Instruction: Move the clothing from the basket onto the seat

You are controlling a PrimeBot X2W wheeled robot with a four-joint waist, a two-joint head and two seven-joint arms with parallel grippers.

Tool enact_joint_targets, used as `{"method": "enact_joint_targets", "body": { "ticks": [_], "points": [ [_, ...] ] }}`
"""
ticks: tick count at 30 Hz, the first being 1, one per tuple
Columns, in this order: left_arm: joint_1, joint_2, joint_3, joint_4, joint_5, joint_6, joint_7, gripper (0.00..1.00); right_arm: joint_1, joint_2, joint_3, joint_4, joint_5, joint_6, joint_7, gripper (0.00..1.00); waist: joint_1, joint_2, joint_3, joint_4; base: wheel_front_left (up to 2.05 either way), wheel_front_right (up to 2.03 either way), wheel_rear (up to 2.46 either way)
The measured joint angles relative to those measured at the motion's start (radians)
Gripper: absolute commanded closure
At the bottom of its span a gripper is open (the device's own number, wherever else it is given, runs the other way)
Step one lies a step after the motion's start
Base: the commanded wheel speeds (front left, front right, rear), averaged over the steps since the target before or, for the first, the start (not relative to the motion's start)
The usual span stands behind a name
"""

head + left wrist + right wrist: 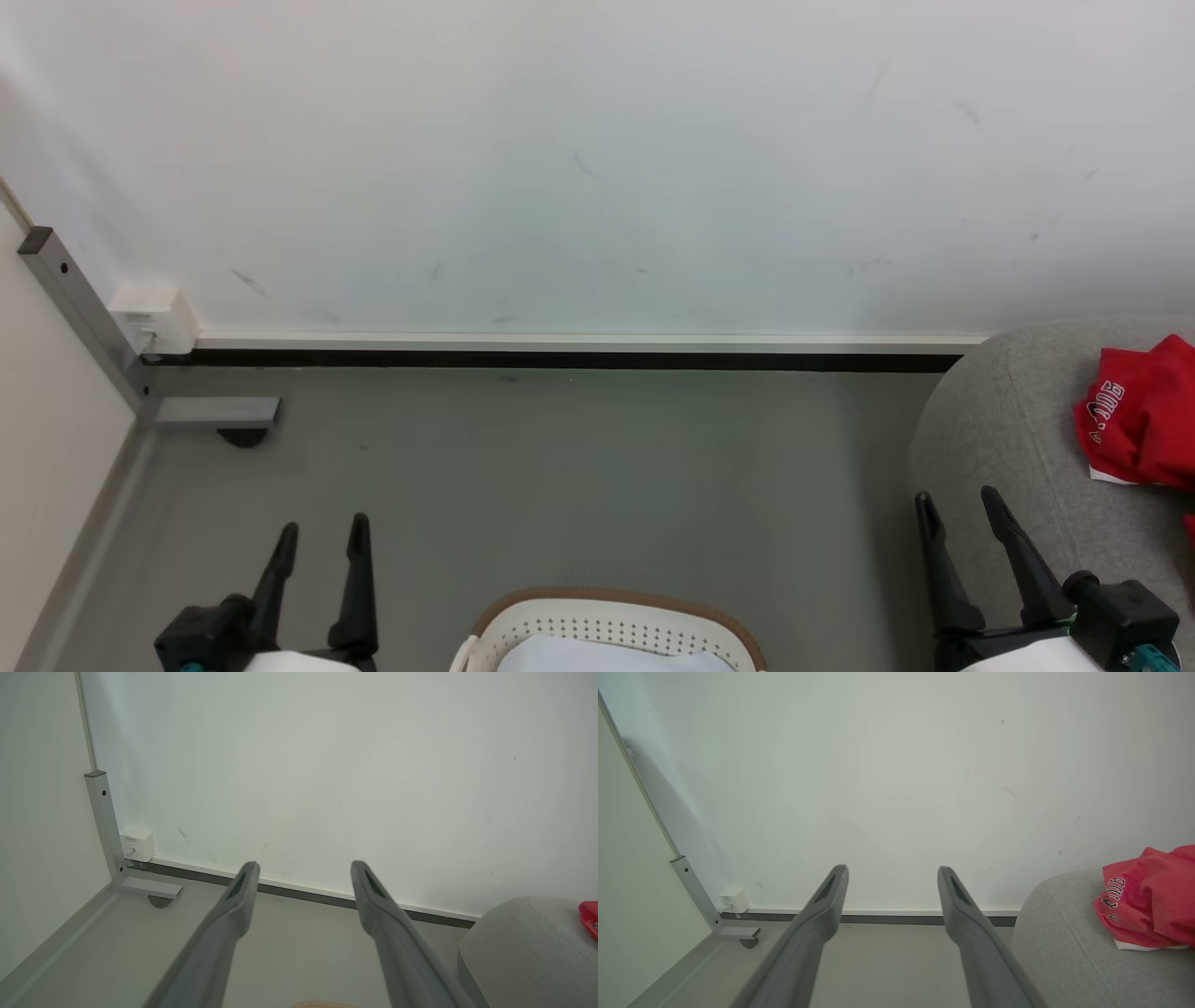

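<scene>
Looking down from the head view: the clothing (1144, 420) lies bunched on the seat (1008, 439), set back from its rounded corner, so at least one piece has made it across. The basket (607, 597) sits on the floor between the hands. Just its far rim and a pale patch inside show, so I can't tell whether anything is left in it. The left hand (324, 525) and right hand (957, 497) both have their fingers apart and carry nothing.

Over to the left wrist view: the fingers are spread wide above bare floor, with the seat's corner off to the side.

On the right wrist view it's the same wide gap, with the red bundle resting on the seat top just beyond its edge.

My call is a pause between trips.
</scene>
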Motion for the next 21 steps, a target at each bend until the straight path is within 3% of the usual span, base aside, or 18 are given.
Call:
{"method": "enact_joint_targets", "body": {
  "ticks": [15, 16, 21],
  "points": [
    [-0.008, -0.042, 0.069, 0.034, 0.072, -0.058, 0.000, 0.00, 0.008, 0.010, 0.013, 0.007, -0.004, 0.000, 0.000, 0.00, 0.0000, 0.0000, -0.009, -0.031, 0.00, 0.00, 0.00],
    [-0.008, -0.044, 0.071, 0.035, 0.072, -0.060, 0.000, 1.00, 0.009, 0.011, 0.014, 0.008, -0.004, 0.000, 0.000, 1.00, 0.0000, 0.0000, -0.009, -0.032, 0.00, 0.00, 0.00],
    [0.008, -0.050, 0.074, 0.068, 0.041, -0.060, 0.019, 1.00, 0.032, 0.013, 0.012, 0.030, 0.024, 0.000, 0.012, 1.00, 0.0000, 0.0000, -0.009, -0.032, 0.00, 0.00, 0.00]
  ]
}}
